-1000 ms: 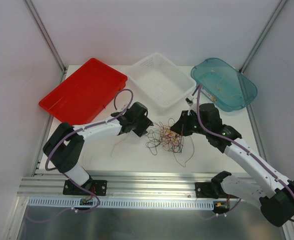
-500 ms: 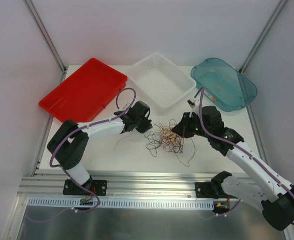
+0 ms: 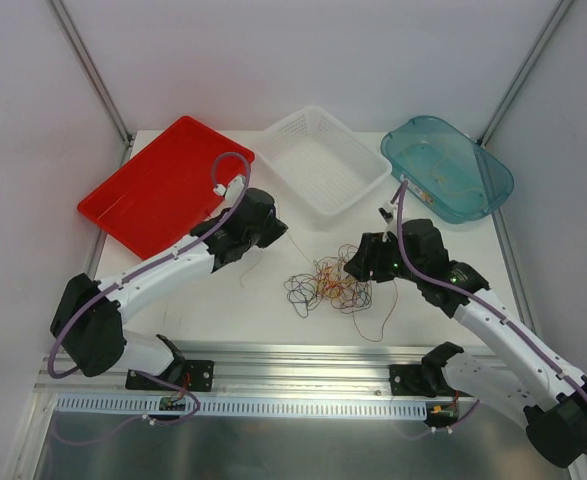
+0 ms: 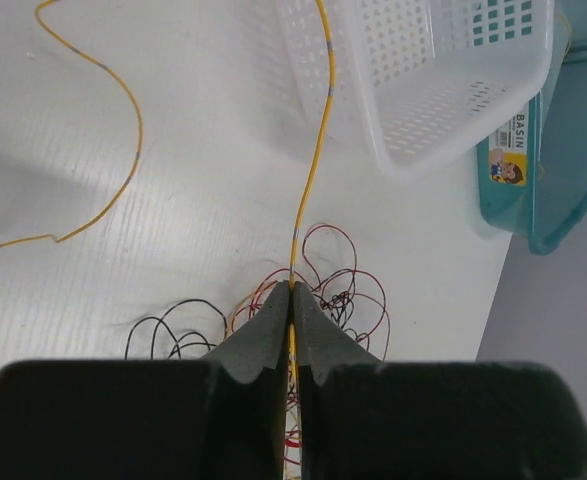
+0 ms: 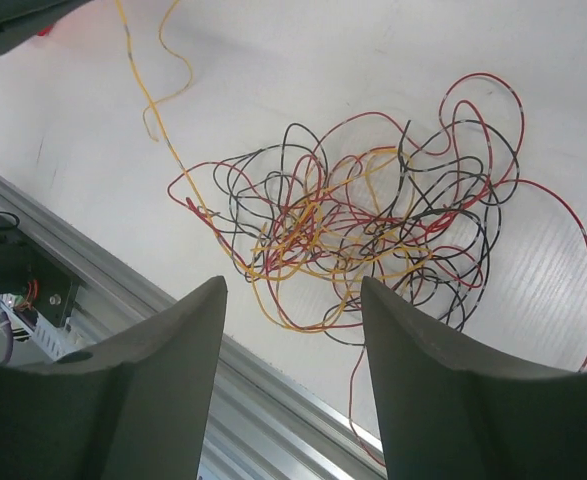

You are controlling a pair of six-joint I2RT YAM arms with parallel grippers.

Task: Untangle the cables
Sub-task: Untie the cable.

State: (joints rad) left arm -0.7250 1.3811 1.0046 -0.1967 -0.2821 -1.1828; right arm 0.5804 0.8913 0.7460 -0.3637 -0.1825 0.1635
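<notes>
The white bench (image 3: 223,300) carries three containers along its far side: a red tray (image 3: 163,185) at the left, a white perforated basket (image 3: 318,160) in the middle and a teal basin (image 3: 448,165) at the right. The basket and the basin are seen just beside each other.

The left arm (image 3: 163,270) is stretched across the bench towards the tray's near right corner, and the right arm (image 3: 483,310) is bent in from the right.

The left tool (image 4: 292,300) is pressed together, and a yellow cable (image 4: 318,150) is pinched between its tips. In the left wrist view this cable runs straight away from the tips and across the corner of the basket; a further yellow length is seen curving over the bare bench to the left.

The right tool (image 5: 293,300) is spread wide and nothing is held in it. It is poised over the right side of the heap of cables (image 3: 328,285).

The cables lie in the middle of the bench, between the two tools, as a loose tangle of yellow, red and dark loops crossing one another. Loose ends trail out of the tangle towards the near edge.
</notes>
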